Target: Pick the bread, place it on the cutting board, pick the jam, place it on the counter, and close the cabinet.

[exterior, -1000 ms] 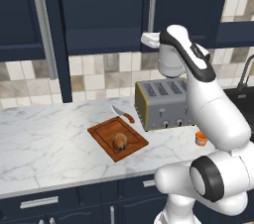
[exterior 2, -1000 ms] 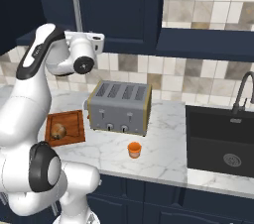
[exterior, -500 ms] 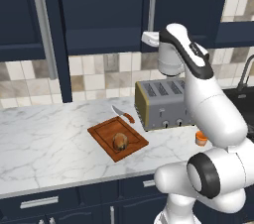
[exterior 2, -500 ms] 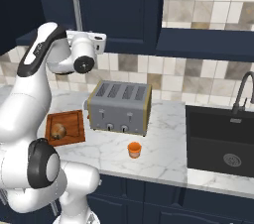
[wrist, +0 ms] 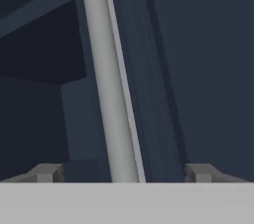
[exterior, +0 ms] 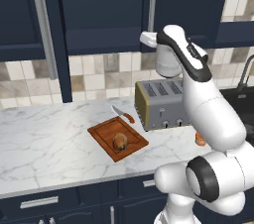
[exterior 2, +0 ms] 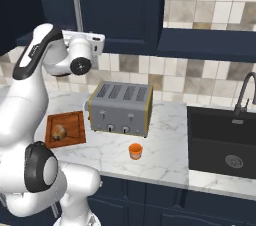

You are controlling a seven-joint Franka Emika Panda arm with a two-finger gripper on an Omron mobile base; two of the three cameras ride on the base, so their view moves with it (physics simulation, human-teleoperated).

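Marble counter (exterior: 44,143) carries the cutting board (exterior: 105,136) with the bread (exterior: 119,141) on it, a knife (exterior: 124,114) just behind. We see the jam (exterior 2: 135,151) on the counter in front of the toaster (exterior 2: 120,109). Gripper (wrist: 121,171) is up at the cabinet (exterior: 101,10), jaws spread wide either side of its silver handle (wrist: 106,84) (not clamped on it).

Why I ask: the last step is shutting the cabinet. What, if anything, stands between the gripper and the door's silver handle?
Nothing visible does. In the hand view the handle runs straight up between the two open fingertips of the gripper, against the cabinet door.
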